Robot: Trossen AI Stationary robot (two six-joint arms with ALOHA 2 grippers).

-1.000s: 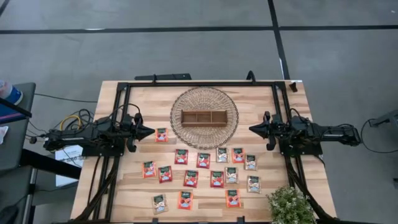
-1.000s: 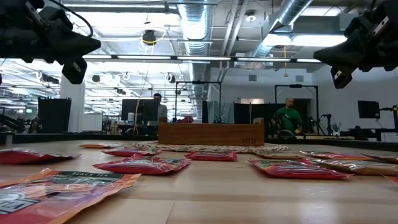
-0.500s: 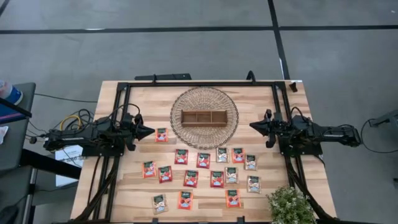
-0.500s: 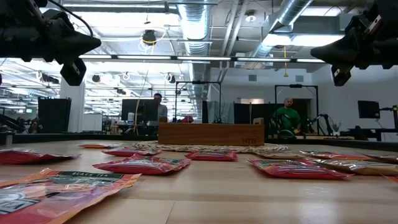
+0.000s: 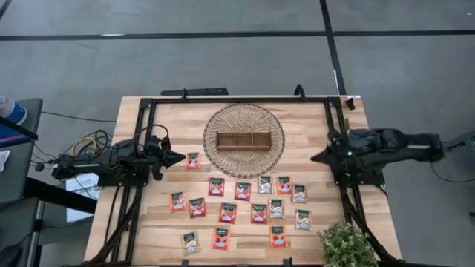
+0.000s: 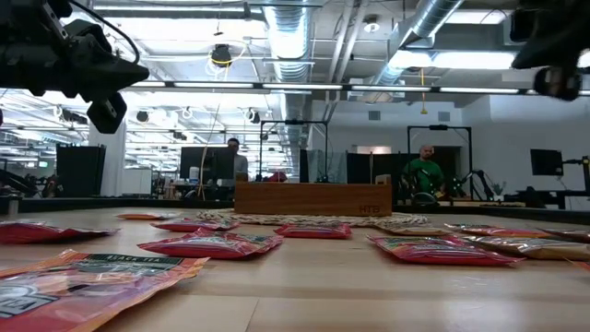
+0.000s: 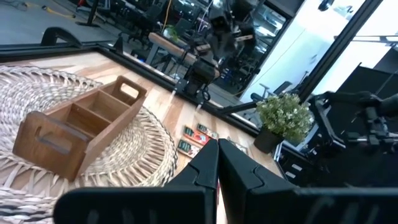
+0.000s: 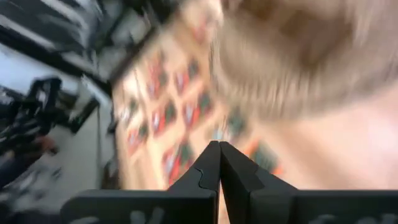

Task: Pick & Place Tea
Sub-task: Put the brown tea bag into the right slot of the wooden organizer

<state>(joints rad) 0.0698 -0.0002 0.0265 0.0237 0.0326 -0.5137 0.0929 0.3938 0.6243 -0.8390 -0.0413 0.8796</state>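
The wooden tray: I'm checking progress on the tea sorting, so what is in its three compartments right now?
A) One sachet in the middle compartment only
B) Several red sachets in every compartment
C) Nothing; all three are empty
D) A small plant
C: in the high view the wooden tray on the wicker mat shows three bare compartments, and all the tea sachets lie flat on the table.

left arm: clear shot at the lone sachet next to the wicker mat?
Probably yes. The left gripper sits just left of that tea sachet, nothing between them. Its fingers are shut, so it must open first.
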